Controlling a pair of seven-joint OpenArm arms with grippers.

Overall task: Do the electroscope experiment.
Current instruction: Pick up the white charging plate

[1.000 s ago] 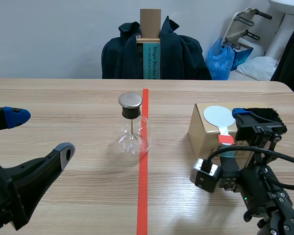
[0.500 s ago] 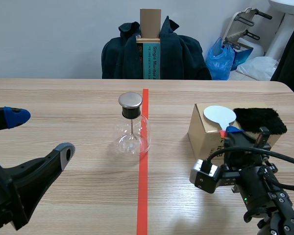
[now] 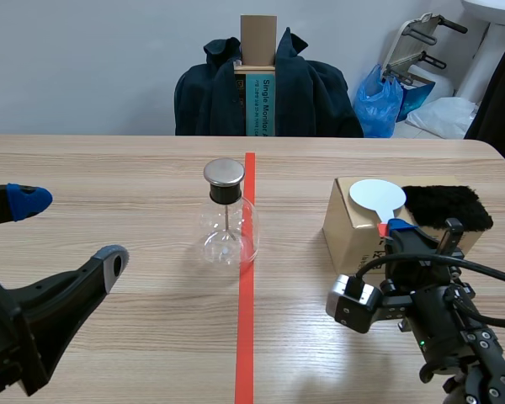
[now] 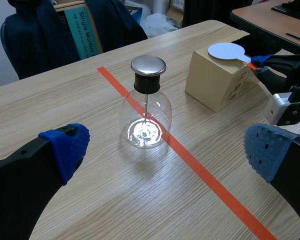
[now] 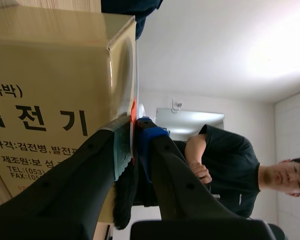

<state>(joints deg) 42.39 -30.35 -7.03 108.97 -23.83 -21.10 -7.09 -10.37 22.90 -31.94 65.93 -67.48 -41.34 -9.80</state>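
1. We see the tabletop (image 3: pixel 109 168) lie wide and bare between our left hand (image 3: pixel 70 229) and the electroscope (image 3: pixel 226 215); its far edge runs well behind the flask; its rounded right corner sits beyond the box (image 3: pixel 347 229).
2. Our left hand hangs high at the near left, fingers spread wide, gripping nothing.
3. The electroscope stands upright mid-tabletop, its right side over the red tape line (image 3: pixel 246 320); it is a clear round flask with a black stopper, a flat metal cap and a thin rod running down inside.
4. Our right hand (image 5: pixel 132 142) is clamped on the red handle of the paddle (image 3: pixel 376 200); the white disc lies on the box top, just beside the black fur (image 3: pixel 448 206).
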